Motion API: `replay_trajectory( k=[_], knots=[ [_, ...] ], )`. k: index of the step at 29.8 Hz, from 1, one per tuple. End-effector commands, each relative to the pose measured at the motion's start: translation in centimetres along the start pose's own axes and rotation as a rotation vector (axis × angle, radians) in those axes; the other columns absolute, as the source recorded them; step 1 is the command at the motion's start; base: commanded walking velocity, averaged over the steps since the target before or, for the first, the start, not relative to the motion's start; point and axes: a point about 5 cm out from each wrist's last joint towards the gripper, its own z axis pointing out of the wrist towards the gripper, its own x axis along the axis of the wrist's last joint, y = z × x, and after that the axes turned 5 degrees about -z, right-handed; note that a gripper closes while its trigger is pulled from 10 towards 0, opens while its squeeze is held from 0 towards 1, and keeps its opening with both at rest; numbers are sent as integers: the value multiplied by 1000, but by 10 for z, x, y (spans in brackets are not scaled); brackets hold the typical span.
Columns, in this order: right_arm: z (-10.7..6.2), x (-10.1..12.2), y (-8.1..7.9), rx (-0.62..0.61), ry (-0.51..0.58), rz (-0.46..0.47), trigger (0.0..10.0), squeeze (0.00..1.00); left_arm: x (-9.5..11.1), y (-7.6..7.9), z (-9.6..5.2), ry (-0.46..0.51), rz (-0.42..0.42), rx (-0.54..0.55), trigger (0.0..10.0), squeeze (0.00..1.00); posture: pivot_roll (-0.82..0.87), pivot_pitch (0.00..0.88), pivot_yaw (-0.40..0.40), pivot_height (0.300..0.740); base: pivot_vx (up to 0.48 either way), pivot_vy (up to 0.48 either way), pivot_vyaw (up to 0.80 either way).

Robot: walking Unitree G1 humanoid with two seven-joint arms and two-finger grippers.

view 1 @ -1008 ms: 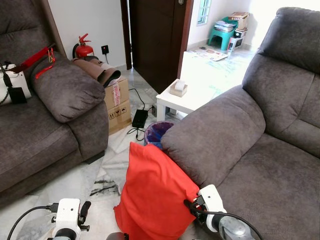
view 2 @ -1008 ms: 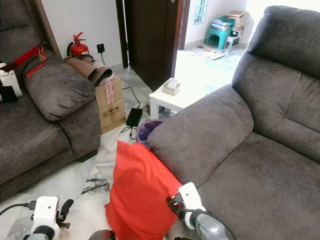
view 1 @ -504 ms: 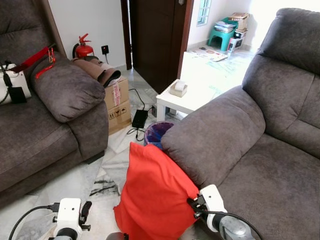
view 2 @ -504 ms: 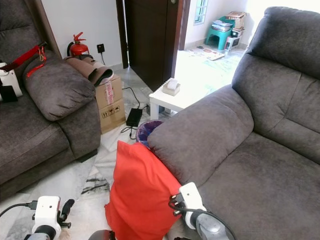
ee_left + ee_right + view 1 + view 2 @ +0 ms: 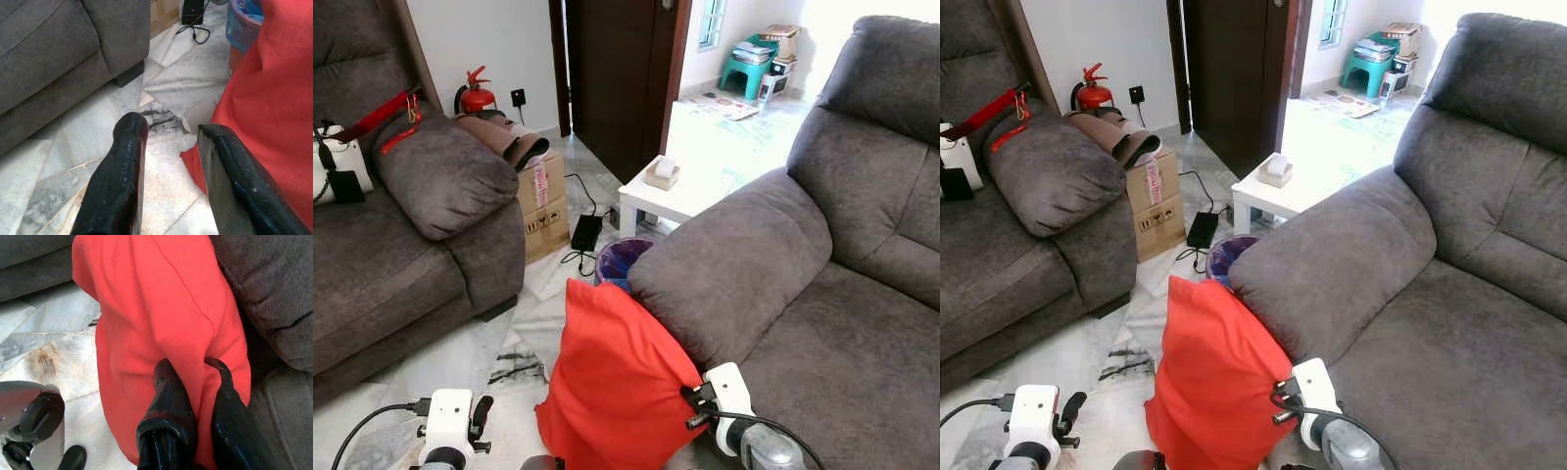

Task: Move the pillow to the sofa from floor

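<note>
I see my right gripper (image 5: pixel 195 377) clamped on a fold of the red pillow (image 5: pixel 617 377), which leans against the sofa (image 5: pixel 783 284); my left gripper (image 5: pixel 171 147) hangs spread over the floor (image 5: pixel 161 88).

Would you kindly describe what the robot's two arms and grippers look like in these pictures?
Each wrist carries a boxy white housing with black fittings, and a black cable loops from it along a silver arm. The left gripper and the right gripper each have two long, glossy black fingers with rounded tips.
</note>
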Motion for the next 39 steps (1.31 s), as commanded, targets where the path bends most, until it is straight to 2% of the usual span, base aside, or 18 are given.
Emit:
replay_trajectory(
  k=[1, 17, 18, 19, 20, 24, 39],
  knots=[
    [-2, -9, -4, 7, -28, 30, 0, 0, -4, 1, -1, -23, -9, -1, 10000, 0, 238, 0, -39, 602, 0, 0, 0],
    [-3, -8, 3, -70, -21, 79, 0, 0, -5, 1, 1, -37, -13, -5, 10000, 0, 232, 0, -27, 602, 0, 0, 0],
    [-1, -5, 2, -72, -8, 105, 1765, 0, -5, 1, 1, -37, -12, -6, 10000, 0, 231, 0, -28, 602, 0, 0, 0],
    [-1, -5, 2, -72, -8, 105, 1765, 0, -5, 1, 1, -37, -12, -6, 10000, 0, 231, 0, -28, 602, 0, 0, 0],
    [0, -2, 2, -76, 10, 135, 10000, 0, -3, 1, 2, -34, -12, -6, 10000, 0, 229, 0, -26, 602, 0, 0, 0],
    [1, 2, 3, -78, 43, 157, 10000, 0, -2, 0, 4, -31, -12, -2, 10000, 0, 226, 0, -23, 607, 0, 0, 0],
    [0, 3, 7, -91, 64, 192, 10000, 0, 1, -2, 7, -25, -15, 3, 10000, 0, 225, 0, -17, 692, 0, 0, 0]
  ],
)
